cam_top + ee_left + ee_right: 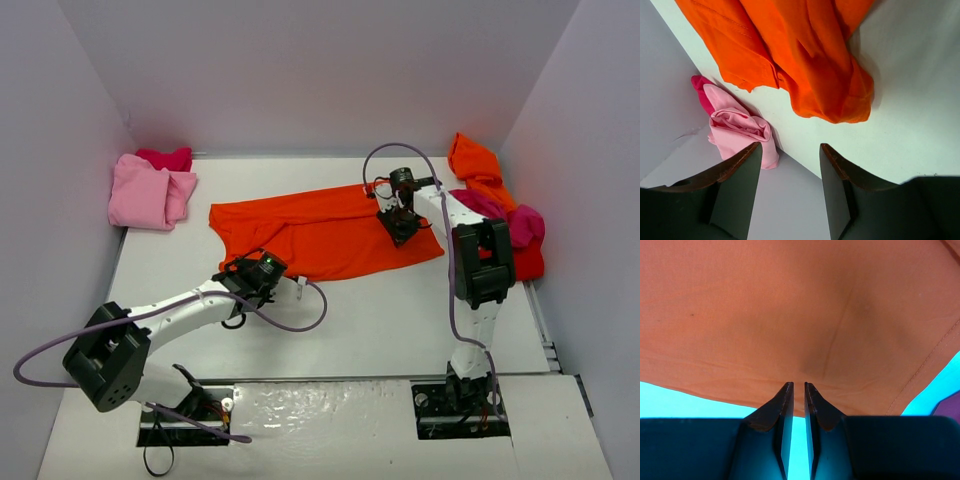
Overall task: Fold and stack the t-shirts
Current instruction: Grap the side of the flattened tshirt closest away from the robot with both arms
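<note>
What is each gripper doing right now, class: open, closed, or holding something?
Left gripper: open, holding nothing.
Right gripper: closed, holding nothing, over the bright orange cloth t-shirt near its edge.

Nothing readable is showing in any view. No text, label, brand, number or sign is appearing on the orange t-shirt, the pink t-shirt, the left arm, the right arm or the tabletop.
</note>
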`<state>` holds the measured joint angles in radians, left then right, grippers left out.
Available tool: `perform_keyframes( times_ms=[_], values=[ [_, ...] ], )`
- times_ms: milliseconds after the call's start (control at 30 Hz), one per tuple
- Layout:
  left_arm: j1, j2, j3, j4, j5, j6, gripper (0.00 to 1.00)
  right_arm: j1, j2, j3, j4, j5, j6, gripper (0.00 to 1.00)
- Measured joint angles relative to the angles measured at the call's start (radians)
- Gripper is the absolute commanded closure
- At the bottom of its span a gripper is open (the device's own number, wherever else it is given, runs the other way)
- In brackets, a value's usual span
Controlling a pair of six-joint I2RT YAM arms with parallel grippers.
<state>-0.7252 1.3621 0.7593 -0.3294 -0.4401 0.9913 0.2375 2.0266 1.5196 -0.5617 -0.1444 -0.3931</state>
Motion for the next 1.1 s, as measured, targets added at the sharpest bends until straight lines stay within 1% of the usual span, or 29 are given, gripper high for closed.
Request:
perform_keyframes(
  times_ms=[200, 367, 567, 800, 1100],
  values=[
    [-0.021, -0.005, 0.006, -0.063, 0.027, -0.030, 0.54, 0.005, 0.001, 0.000, 0.000, 0.009, 0.000, 0.87],
    [-0.046, 0.004, 0.062, -0.099, 0.096, -0.079, 0.53, 0.018, 0.005, 0.000, 0.000, 0.021, 0.000, 0.87],
    [-0.058, 0.043, 0.127, -0.075, 0.156, -0.121, 0.53, 0.027, 0.028, 0.000, 0.000, 0.033, 0.000, 0.86],
    [-0.080, 0.128, 0.137, -0.053, 0.191, -0.134, 0.53, 0.028, 0.033, -0.001, 0.000, 0.036, 0.000, 0.87],
    [-0.094, 0.177, 0.137, -0.028, 0.221, -0.139, 0.53, 0.028, 0.039, -0.001, 0.001, 0.037, -0.001, 0.86]
  ],
)
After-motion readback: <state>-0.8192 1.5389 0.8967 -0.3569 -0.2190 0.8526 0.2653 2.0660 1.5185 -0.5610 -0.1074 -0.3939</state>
